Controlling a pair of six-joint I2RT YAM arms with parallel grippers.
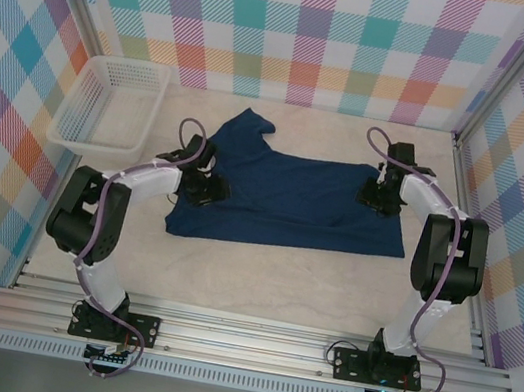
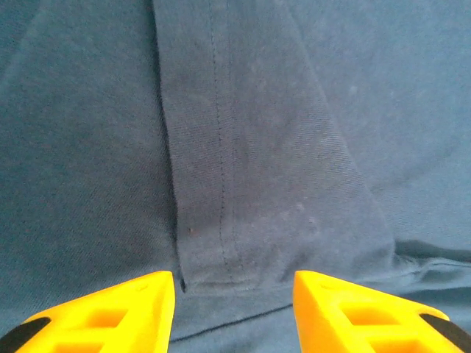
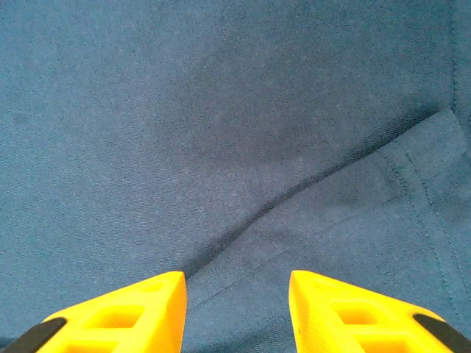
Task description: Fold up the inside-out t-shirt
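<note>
Checkered walls [image 1: 311, 32] | t-shirt [image 1: 292, 196] spread on table [image 1: 278, 280] | left fingers [image 2: 110, 316] apart | right fingers [image 3: 118, 316] apart

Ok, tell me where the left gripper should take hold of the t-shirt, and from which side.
Pinch the stitched hem flap at its near edge, coming straight down from above. The t-shirt lies flat on the table, so side access looks poor, and that free edge sits right between the left gripper's open fingers.

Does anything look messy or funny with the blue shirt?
A bit. The t-shirt lies lopsided: one corner pokes out at the far left, and a stitched flap is folded over on top. Nothing looks torn or spilled.
</note>
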